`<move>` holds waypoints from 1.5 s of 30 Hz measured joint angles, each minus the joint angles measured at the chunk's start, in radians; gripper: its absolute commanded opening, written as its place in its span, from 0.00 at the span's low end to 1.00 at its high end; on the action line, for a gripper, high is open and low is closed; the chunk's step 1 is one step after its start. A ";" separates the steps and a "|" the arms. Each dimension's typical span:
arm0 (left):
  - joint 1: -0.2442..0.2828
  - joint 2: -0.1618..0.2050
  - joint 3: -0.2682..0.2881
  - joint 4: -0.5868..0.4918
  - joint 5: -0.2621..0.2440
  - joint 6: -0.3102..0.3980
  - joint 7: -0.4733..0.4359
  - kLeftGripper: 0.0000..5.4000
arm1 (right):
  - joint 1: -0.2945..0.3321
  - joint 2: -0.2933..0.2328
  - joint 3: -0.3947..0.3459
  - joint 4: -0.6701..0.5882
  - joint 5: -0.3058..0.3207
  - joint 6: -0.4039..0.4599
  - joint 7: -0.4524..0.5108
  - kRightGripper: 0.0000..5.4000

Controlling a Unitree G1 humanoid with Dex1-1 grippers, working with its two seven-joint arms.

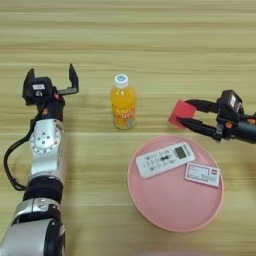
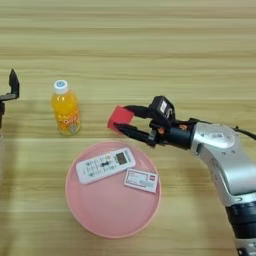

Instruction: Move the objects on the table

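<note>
One wide wooden table (image 1: 150,30) with pale horizontal grain fills my whole view from the robot's head. Largest on it is a round pink plate (image 2: 107,210), lying toward the near side, right of centre.

My right arm (image 2: 225,155) comes in from the right, its silver forearm angled across the table. Its right gripper (image 2: 131,120) is just beyond the plate's far rim, and its two black fingers are clamped on a small red cube (image 1: 181,113), one finger along the cube's far side and one along its near side. The cube is held well above the table.

My left arm (image 1: 42,165) rises along the left edge of the left eye view. Its left gripper (image 1: 51,80) is released, the two black fingers spread wide and holding nothing, left of the bottle and apart from it.

On the plate's far half lies a white remote control (image 1: 165,159) with grey buttons, set at a slant. Just to its right, also on the plate, lies a flat white-and-red card box (image 2: 141,180).

An orange drink bottle (image 1: 123,104) with a white cap stands upright on the bare wood, between the two grippers and beyond the plate's left edge.
</note>
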 measured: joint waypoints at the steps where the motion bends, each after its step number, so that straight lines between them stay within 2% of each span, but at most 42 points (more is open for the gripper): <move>1: 0.000 0.000 0.000 0.000 0.000 0.000 0.000 1.00 | 0.003 -0.006 0.005 -0.002 0.001 -0.004 0.015 0.42; 10: -0.006 -0.002 -0.003 0.001 0.001 0.000 0.001 1.00 | 0.009 -0.052 0.081 -0.017 0.007 -0.028 0.174 0.42; 17: -0.006 -0.006 -0.005 0.001 0.001 0.000 0.002 1.00 | 0.021 -0.073 0.153 -0.015 -0.004 -0.053 0.255 0.42; 23: -0.006 -0.008 -0.007 0.001 0.002 0.000 0.003 1.00 | 0.030 -0.088 0.178 0.001 -0.006 -0.094 0.307 0.42; 26: -0.006 -0.008 -0.007 0.001 0.002 0.000 0.004 1.00 | 0.037 -0.101 0.201 0.006 -0.033 -0.122 0.329 0.42; 31: -0.006 -0.009 -0.007 0.001 0.002 0.000 0.003 1.00 | 0.050 -0.121 0.243 0.042 -0.097 -0.162 0.334 0.42; 40: -0.006 -0.009 -0.007 0.001 0.002 0.000 0.003 1.00 | 0.049 -0.116 0.290 0.080 -0.148 -0.192 0.322 0.42; 41: -0.006 -0.009 -0.007 0.001 0.002 0.000 0.003 1.00 | 0.049 -0.115 0.292 0.080 -0.149 -0.196 0.322 0.49; 45: -0.006 -0.008 -0.007 0.001 0.002 0.000 0.003 1.00 | 0.048 -0.105 0.300 0.086 -0.155 -0.200 0.304 0.57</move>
